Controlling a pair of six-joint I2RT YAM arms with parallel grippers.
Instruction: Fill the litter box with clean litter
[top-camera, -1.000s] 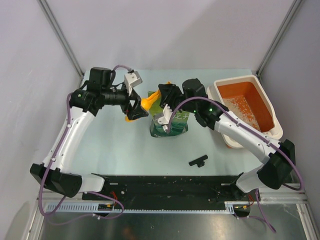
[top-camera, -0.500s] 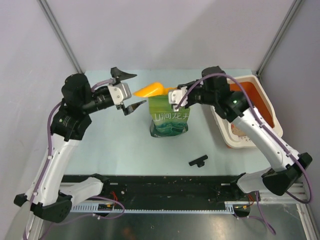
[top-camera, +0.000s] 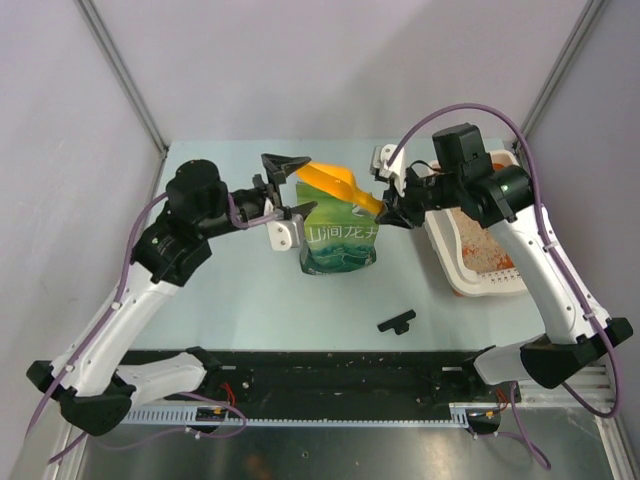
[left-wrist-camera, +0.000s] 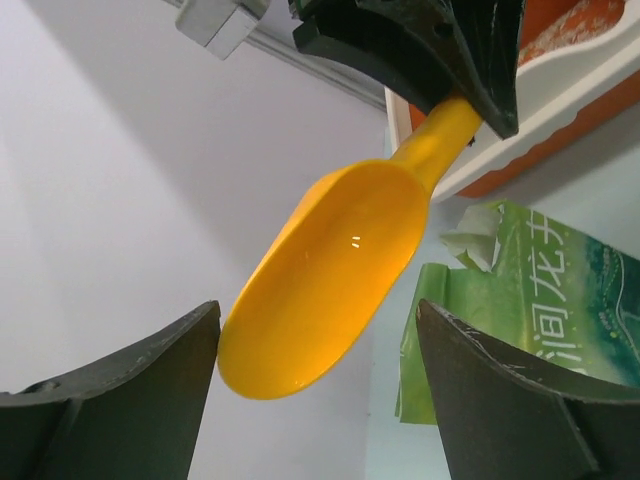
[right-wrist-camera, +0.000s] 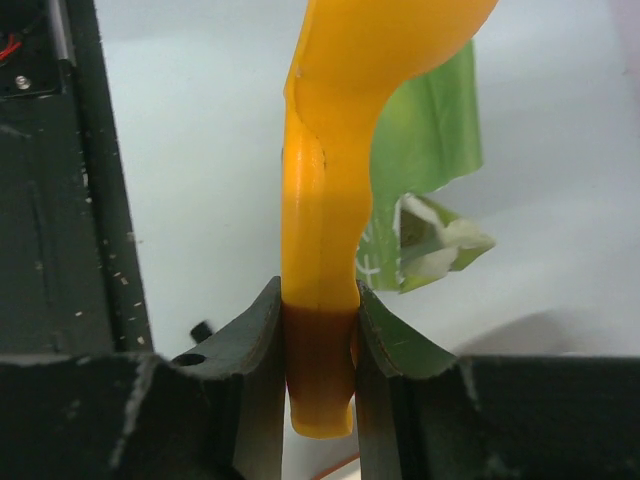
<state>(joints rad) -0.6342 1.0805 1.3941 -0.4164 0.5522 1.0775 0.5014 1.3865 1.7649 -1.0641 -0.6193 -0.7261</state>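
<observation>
1. The right tool (top-camera: 388, 212) is clenching the handle of the orange plastic scoop (top-camera: 335, 182), with a finger pressing on each side of it in the right wrist view
2. The left tool (top-camera: 292, 185) is starting to close, its jaws still spread wide to either side of the scoop's bowl and touching nothing
3. The bowl is hanging over the torn-open top of the green litter bag (top-camera: 340, 240), which is standing upright mid-desk; I cannot tell whether it is carrying any granules
4. The litter box (top-camera: 465, 287) is sitting at the right side of the desk (top-camera: 230, 290), partly hidden under the right arm
5. The clean litter (top-camera: 482, 255) is lying inside as a pale layer over most of the floor, with only small orange specks showing through, so the filling is looking well under way
6. Judging by that, some more scoopfuls are waiting to go from bag to box
</observation>
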